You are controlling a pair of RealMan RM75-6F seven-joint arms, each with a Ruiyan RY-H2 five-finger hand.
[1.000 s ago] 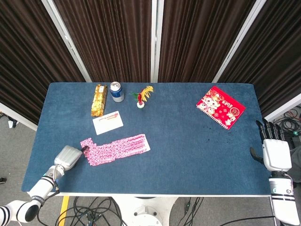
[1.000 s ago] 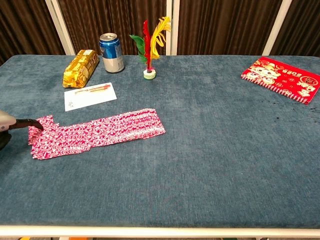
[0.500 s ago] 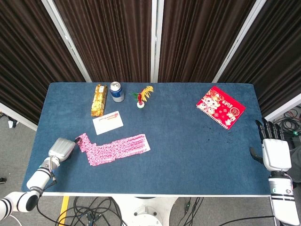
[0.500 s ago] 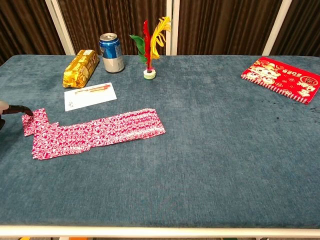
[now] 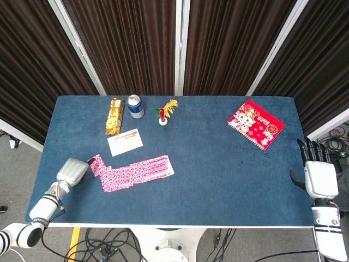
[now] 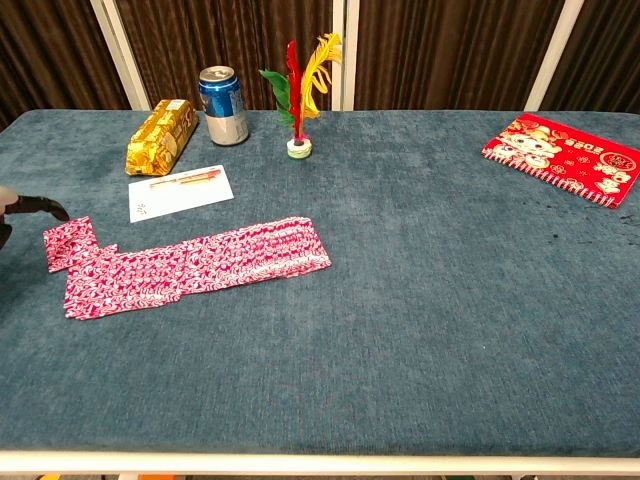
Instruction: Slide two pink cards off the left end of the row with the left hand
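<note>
A row of overlapping pink patterned cards [image 5: 136, 168] [image 6: 210, 262] lies on the blue table, left of centre. The card at its left end [image 6: 64, 243] sticks out leftward and farther back than the others but still overlaps the row. My left hand [image 5: 72, 170] is at the table's left edge, holding nothing. One dark finger [image 6: 40, 207] points at that end card's far left corner, just clear of it. My right hand [image 5: 319, 178] hangs past the table's right edge with its fingers straight, far from the cards.
Behind the row lie a white card with a pen [image 6: 180, 191], a gold packet [image 6: 160, 135], a blue can [image 6: 223, 105] and a feathered shuttlecock [image 6: 299, 100]. A red booklet [image 6: 565, 158] lies at the far right.
My left hand dragged the end card leftward and slightly toward the back. Its fingertip has come off the card. The right hand has not moved.
</note>
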